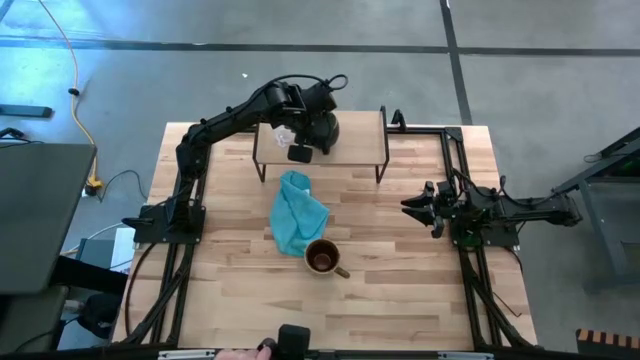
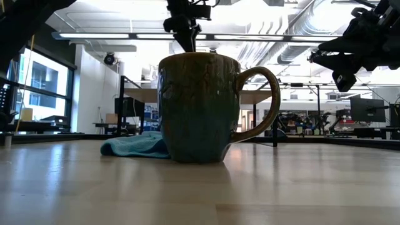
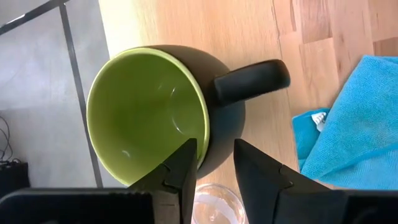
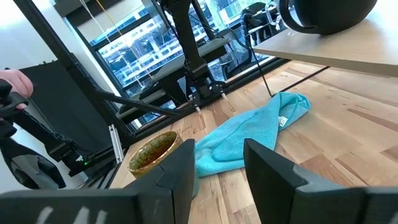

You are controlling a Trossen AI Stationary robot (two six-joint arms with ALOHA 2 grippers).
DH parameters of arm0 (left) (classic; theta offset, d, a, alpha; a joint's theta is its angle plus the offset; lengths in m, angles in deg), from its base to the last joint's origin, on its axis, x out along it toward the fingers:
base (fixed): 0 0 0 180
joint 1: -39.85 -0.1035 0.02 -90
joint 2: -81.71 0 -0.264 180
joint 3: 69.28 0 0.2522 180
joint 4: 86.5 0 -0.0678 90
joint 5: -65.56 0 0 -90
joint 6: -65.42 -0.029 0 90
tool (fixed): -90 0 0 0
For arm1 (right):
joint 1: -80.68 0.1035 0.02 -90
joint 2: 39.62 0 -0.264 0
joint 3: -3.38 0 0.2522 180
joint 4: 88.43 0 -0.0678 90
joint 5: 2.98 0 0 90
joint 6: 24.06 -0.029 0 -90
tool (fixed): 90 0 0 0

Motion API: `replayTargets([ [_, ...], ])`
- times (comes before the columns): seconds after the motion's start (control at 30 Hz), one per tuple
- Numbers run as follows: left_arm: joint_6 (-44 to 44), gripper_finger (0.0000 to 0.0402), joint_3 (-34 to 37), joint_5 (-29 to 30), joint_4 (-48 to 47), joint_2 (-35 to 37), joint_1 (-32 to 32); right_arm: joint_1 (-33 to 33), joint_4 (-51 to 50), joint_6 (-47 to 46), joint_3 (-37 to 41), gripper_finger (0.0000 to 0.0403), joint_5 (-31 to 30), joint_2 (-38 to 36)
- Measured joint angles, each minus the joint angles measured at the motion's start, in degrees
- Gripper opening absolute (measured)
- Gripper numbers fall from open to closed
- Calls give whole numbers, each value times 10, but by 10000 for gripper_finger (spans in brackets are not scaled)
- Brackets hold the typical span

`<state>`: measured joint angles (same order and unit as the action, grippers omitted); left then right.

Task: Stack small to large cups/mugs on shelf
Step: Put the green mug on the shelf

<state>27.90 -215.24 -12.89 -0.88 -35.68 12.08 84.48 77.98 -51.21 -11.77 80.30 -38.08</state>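
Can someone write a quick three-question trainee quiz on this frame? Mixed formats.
1. True or false: the olive-tan mug stands on the shelf.
2. Multiple choice: what is the left gripper clamped on? A) the blue cloth B) the rim of the dark mug C) the small glass cup
3. Fill in: the right gripper waits with its fingers ____, holding nothing.

Key
1. False: it stands on the tabletop, next to the cloth.
2. B: one finger inside the green wall, one outside.
3. open
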Motion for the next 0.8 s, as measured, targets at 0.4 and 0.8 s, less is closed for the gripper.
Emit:
replayTargets([
  [0.4,-8,95,0,5,0,0,-8,0,0,0,0,128,0,0],
  [0.8,-12,95,0,19,0,0,-12,0,0,0,0,128,0,0],
])
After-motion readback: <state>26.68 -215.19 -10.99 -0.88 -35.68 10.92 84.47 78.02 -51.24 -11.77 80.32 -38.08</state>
